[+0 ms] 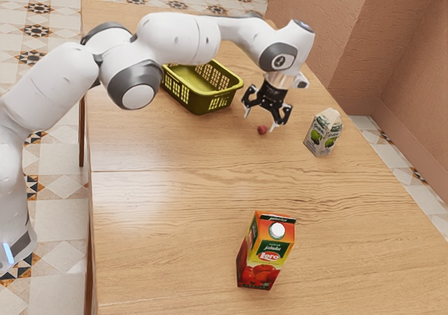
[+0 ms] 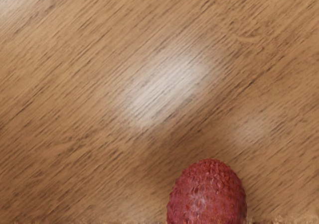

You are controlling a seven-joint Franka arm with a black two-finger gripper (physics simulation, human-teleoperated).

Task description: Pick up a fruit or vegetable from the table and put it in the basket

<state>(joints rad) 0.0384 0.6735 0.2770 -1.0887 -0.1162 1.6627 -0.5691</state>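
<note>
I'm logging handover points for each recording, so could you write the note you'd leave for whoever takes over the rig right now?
Gripper: open, pointing down just over the fruit, not closed on it.
Small red fruit: on the table, near the fingertips.
Basket: green, upright on the table, between the fruit and the arm's raised links as the exterior view shows it.
Done: gripper brought to the fruit.
Left: grasp, lift, carry to the basket, release inside.
</note>
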